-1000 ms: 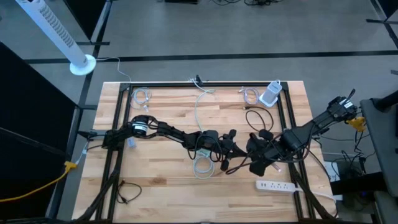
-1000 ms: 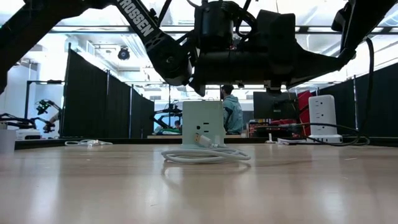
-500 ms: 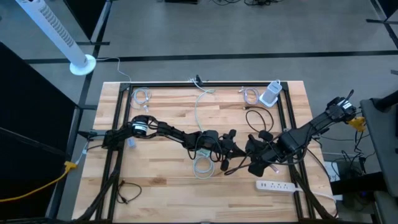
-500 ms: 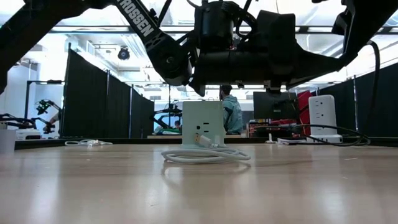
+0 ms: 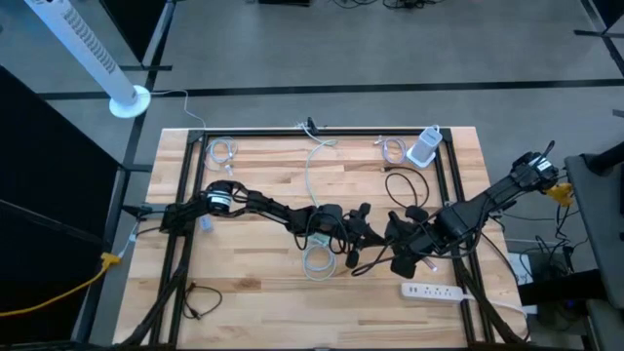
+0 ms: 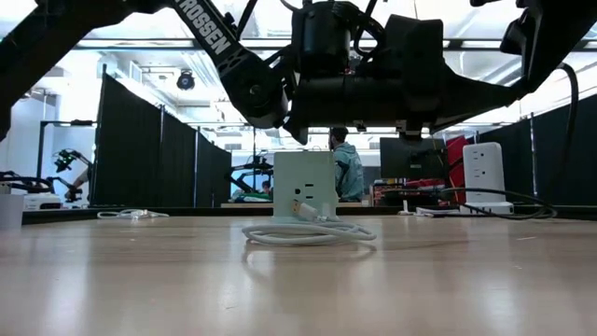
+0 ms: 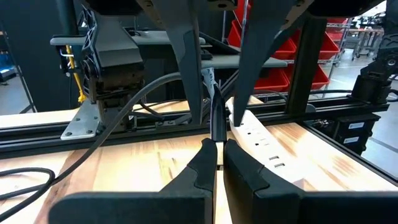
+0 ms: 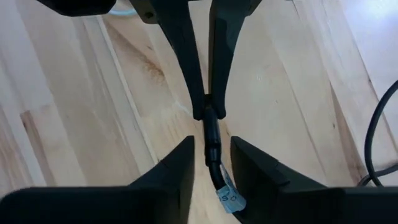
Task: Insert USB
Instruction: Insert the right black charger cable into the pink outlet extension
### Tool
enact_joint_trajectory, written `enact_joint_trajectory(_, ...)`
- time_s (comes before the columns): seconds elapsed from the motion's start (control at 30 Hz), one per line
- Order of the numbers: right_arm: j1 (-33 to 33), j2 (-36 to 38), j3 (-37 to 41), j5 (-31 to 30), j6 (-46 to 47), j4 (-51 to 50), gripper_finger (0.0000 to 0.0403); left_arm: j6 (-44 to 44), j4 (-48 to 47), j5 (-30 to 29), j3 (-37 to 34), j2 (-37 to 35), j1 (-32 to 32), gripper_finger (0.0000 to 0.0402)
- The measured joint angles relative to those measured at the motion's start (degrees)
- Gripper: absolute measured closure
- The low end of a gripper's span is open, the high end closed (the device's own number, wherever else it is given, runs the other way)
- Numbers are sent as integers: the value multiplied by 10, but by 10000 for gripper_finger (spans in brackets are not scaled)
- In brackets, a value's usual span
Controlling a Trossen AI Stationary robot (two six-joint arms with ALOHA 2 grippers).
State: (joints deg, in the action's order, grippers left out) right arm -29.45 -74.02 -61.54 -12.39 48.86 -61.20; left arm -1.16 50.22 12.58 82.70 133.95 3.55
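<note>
A black USB cable (image 8: 214, 149) with a white label (image 8: 227, 198) runs between my two grippers above the table's middle. My left gripper (image 7: 217, 144) is shut on it. My right gripper (image 8: 212, 142) faces the left one, and its open fingers stand on either side of the cable with a gap on each side. In the high view the left gripper (image 5: 359, 244) and the right gripper (image 5: 390, 255) meet nose to nose. A white outlet cube (image 6: 305, 185) stands on the table with a white cable coil (image 6: 308, 231) in front of it. My left gripper pinches the black cable (image 8: 208, 111) between its two fingertips (image 8: 198, 93), just at their free ends. The fingers come level from the table's left and lie along the cable. The cable is lifted clear of the table, and its labelled stretch runs on between the right gripper's fingers.
A white power strip (image 5: 432, 291) lies near the front right edge. A white charger (image 5: 423, 148) stands at the far right, beside a small cable coil (image 5: 393, 149). Another coil (image 5: 223, 151) lies at the far left. A black cable loop (image 5: 400, 185) lies right of centre.
My right arm has edged a little toward the table's left, closer to the left gripper. The left gripper and the cable have kept still.
</note>
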Motion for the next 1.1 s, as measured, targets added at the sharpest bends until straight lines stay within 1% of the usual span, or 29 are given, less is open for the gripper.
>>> enact_joint_trajectory(0.1,0,0,0,-11,-2,0,382,0,-1,-1,0,0,-1,398)
enact_joint_trajectory(0.13,0,0,0,-13,-4,0,387,0,-1,0,0,0,-1,398)
enact_joint_trajectory(0.3,1,0,0,-4,16,0,387,17,-2,-1,0,0,-1,398)
enact_joint_trajectory(0.37,2,0,-1,4,34,-2,387,34,-2,-1,0,0,-1,388)
enact_joint_trajectory(0.43,2,0,-1,26,60,-9,387,54,-2,-1,0,0,1,375)
enact_joint_trajectory(0.53,1,3,-3,75,98,-18,387,78,-3,-1,0,-1,2,357)
enact_joint_trajectory(0.6,1,3,-13,90,116,-41,387,88,-2,-1,0,-3,3,349)
enact_joint_trajectory(0.77,0,4,-39,95,136,-99,387,97,-3,-1,0,-8,3,336)
enact_joint_trajectory(0.93,0,4,-54,105,142,-109,387,97,-16,-1,0,-9,3,333)
enact_joint_trajectory(1.03,0,4,-56,136,157,-110,387,97,-30,-1,0,-9,3,336)
enact_joint_trajectory(1.1,0,4,-56,179,180,-110,387,97,-36,-1,0,-9,5,337)
